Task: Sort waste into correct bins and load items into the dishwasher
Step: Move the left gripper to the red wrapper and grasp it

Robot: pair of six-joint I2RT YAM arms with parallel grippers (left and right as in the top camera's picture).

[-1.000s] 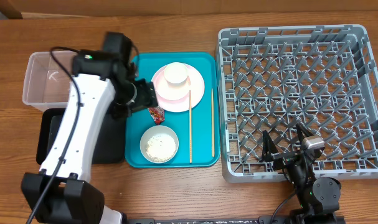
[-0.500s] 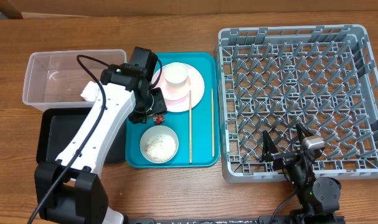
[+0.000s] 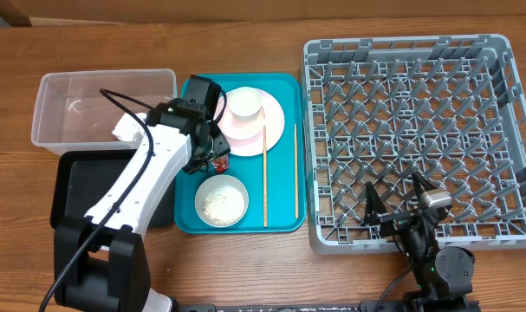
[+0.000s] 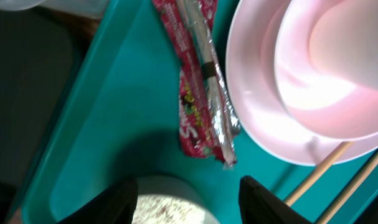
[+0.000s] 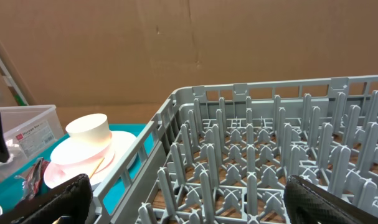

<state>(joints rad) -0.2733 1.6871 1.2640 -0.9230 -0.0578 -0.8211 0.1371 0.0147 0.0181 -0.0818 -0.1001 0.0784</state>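
**Left gripper part open over the wrapper, right gripper wide at the rack**

Your left gripper [image 4: 189, 190] hangs over the teal tray [image 4: 114, 112] with its fingers [image 4: 123, 199] apart and nothing between them. The red wrapper [image 4: 201, 81] lies flat on that tray ahead of the fingertips, not touching them. Its long edge is just beside the plate [image 4: 251, 124]. A cup [image 4: 338, 56] stands on the plate. The rice bowl [image 4: 164, 208] sits below the gripper, with grains showing inside.

From overhead you can see two chopsticks [image 3: 264, 173] lying on the teal tray to the right of the dishes. The clear tub [image 3: 72, 95] and the black tray [image 3: 76, 186] sit on the bench [image 3: 245, 269] to its left. A crumpled white tissue [image 3: 124, 130] shows at the tub's near right corner, partly behind your arm. It is inside the tub.

Your right gripper [image 3: 414, 208] stands wide open at the near edge of the rack [image 3: 470, 87], holding nothing.
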